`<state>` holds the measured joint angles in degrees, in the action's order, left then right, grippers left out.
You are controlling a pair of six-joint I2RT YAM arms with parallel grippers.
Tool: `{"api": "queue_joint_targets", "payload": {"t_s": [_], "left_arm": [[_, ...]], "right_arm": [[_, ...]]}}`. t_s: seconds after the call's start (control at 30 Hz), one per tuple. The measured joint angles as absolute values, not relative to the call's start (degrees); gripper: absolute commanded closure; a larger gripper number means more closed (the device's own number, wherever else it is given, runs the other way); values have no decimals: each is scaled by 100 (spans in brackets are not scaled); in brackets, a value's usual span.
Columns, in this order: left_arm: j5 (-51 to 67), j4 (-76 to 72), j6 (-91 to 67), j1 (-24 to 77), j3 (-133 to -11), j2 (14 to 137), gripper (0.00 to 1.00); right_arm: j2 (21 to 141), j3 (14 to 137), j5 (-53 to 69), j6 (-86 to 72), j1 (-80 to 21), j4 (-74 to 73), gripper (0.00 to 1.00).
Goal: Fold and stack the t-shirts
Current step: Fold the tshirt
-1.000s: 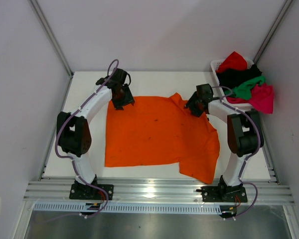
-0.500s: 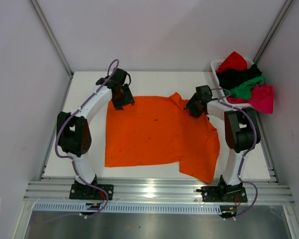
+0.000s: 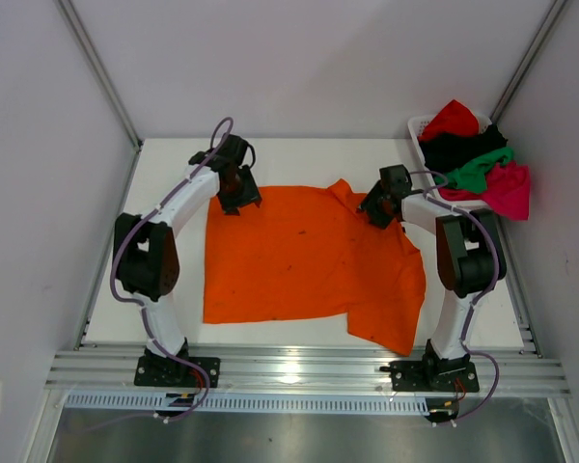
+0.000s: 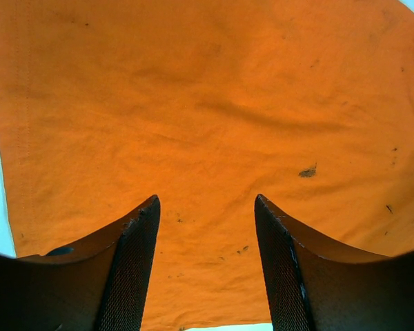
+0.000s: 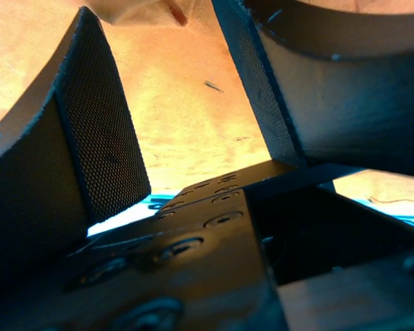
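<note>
The orange shirt (image 3: 299, 260) is lying spread out, mostly flat, across the middle of the white surface (image 3: 299, 159). Its left and near edges are running fairly straight. Its right side is sitting less even, with a rumpled flap reaching down to the near edge of the surface. A small raised fold is showing at the far edge, right of centre. In the left wrist view, small dark specks are showing on the cloth.

The left jaws are hanging over the far left corner of the orange shirt. They are standing apart, with nothing between them, and bare cloth is showing in the gap. The left arm (image 3: 179, 207) is reaching forward along the left edge of the shirt.

The right jaws are sitting at the far right part of the shirt, just right of the raised fold. They too are standing apart and gripping nothing. Orange cloth is showing beyond the gap, and whether the tips are touching it cannot be told. The right arm (image 3: 468, 256) is bending along the right edge of the shirt.

In the far right corner a white basket (image 3: 417, 125) is holding the other shirts in a loose heap: the red shirt (image 3: 452, 118) on top, the black shirt (image 3: 454, 149) under it, the green shirt (image 3: 482, 166) and the pink shirt (image 3: 510, 188) spilling over the right rim.
</note>
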<state>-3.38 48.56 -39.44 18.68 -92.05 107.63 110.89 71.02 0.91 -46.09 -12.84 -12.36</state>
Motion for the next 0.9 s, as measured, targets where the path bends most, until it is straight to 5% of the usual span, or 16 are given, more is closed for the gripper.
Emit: {"api": "queue_joint_targets", "payload": {"t_s": [0.9], "left_arm": [[-333,4856,-3938,1907,-9205,10866,39]], "right_arm": [[11133,7249,89,-4604,-1243,-1343,47]]}}
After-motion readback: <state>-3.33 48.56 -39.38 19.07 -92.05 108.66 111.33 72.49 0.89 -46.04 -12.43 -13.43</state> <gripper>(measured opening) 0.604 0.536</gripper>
